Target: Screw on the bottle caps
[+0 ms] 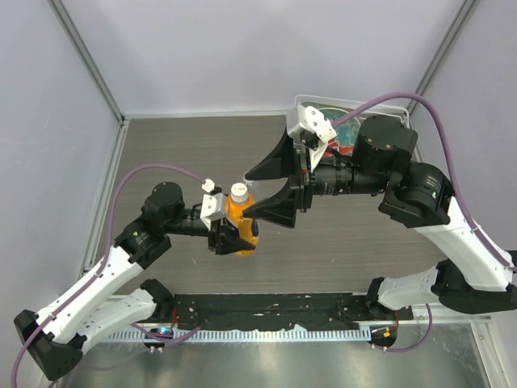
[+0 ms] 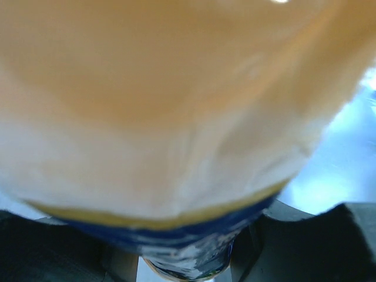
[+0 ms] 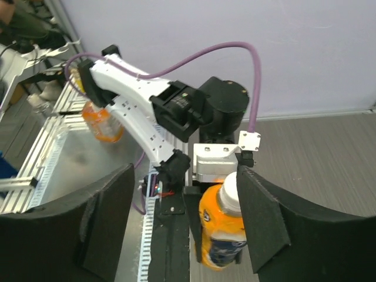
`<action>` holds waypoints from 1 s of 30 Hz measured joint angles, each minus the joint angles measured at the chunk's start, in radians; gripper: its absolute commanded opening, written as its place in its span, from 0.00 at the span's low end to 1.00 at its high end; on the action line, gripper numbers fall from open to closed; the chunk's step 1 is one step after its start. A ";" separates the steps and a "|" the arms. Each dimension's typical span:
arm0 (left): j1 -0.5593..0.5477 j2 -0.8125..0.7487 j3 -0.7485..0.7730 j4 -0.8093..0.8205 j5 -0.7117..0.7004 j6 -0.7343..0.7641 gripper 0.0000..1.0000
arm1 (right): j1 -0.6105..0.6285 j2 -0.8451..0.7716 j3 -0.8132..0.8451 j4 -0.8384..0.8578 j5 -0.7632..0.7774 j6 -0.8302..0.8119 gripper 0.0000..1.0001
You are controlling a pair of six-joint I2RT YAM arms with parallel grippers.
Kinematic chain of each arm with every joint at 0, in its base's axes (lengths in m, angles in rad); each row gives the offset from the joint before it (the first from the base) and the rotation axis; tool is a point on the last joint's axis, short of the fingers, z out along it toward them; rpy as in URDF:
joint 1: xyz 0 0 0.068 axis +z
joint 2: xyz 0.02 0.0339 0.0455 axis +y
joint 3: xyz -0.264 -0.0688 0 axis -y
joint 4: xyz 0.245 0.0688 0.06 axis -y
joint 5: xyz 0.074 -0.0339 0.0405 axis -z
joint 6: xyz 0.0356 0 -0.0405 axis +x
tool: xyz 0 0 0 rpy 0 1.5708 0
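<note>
My left gripper [image 1: 233, 239] is shut on the lower body of the orange bottle [image 1: 241, 223], holding it upright above the table. A cream-white bottle cap [image 1: 239, 192] sits on the bottle's neck. My right gripper [image 1: 248, 194] stands open with its wide black fingers either side of the cap. In the right wrist view the cap [image 3: 231, 191] lies close against the right-hand finger [image 3: 261, 220], and the left-hand finger is well apart from it; my right gripper [image 3: 185, 176] holds nothing. The bottle [image 2: 176, 88] fills the left wrist view, blurred.
A clear tray [image 1: 303, 103] with a red-and-teal plate [image 1: 343, 137] stands at the back right, partly hidden under my right arm. A black strip and a metal ledge [image 1: 266, 311] run along the near edge between the arm bases.
</note>
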 measured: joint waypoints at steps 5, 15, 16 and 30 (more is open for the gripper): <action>0.000 0.032 0.051 -0.074 0.271 0.037 0.00 | -0.024 0.007 -0.047 0.024 -0.127 -0.017 0.67; 0.000 0.040 0.084 -0.143 0.446 0.095 0.00 | -0.045 0.046 -0.103 0.100 -0.271 0.003 0.56; 0.000 0.040 0.084 -0.143 0.447 0.097 0.00 | -0.045 0.046 -0.105 0.113 -0.282 0.010 0.54; 0.000 0.038 0.084 -0.142 0.431 0.101 0.00 | -0.052 0.075 -0.161 0.214 -0.348 0.063 0.40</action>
